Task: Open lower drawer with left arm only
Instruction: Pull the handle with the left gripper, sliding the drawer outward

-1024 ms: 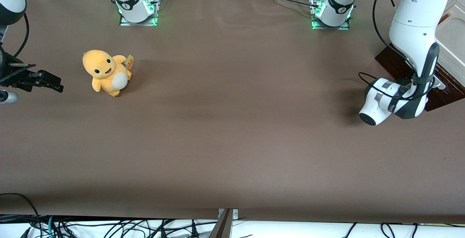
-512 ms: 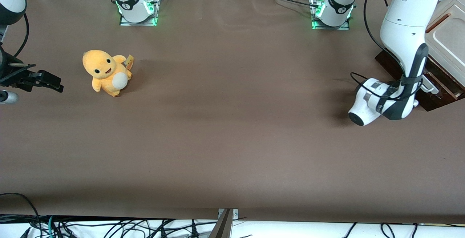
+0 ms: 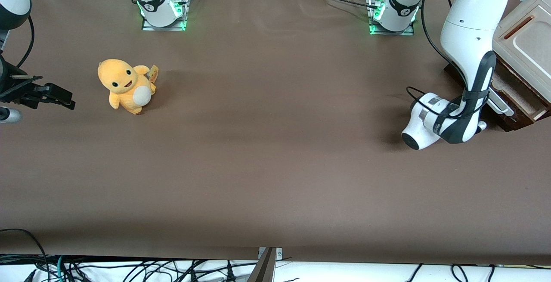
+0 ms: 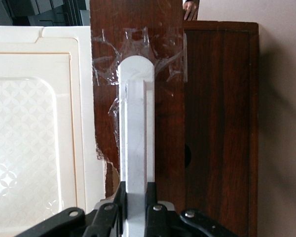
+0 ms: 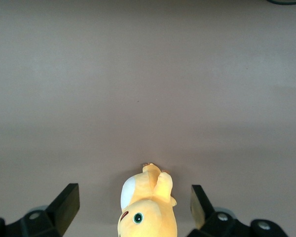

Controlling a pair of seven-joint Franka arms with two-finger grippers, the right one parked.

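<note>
The lower drawer sits pulled out at the right edge of the front view, pale inside showing — its white handle clamped in the pincer of the left arm. Above it, the cream cabinet top. At mid-left of that view, a yellow plush toy on the brown tabletop.

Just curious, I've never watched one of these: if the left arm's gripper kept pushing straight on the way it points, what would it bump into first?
The gripper already clamps the white bar handle; straight ahead it would probably press into the lower drawer front.
</note>
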